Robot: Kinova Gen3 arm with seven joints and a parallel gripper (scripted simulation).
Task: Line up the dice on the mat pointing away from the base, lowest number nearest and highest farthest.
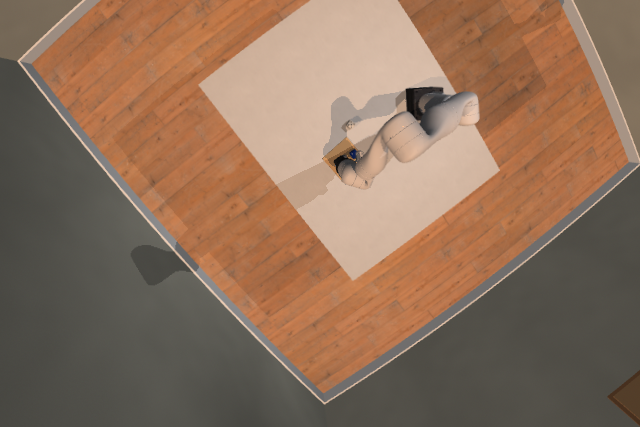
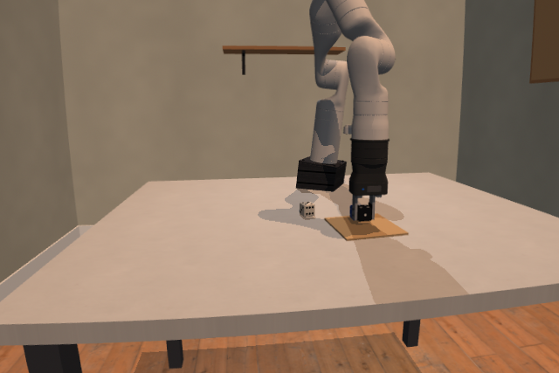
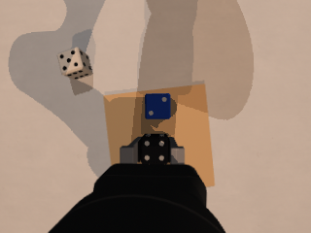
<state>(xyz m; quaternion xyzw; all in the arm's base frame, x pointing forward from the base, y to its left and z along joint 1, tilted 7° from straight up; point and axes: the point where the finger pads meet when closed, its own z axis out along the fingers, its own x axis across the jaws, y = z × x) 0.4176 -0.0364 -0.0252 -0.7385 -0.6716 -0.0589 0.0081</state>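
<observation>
Smooth white jointed arm, black wrist section, black base.
</observation>
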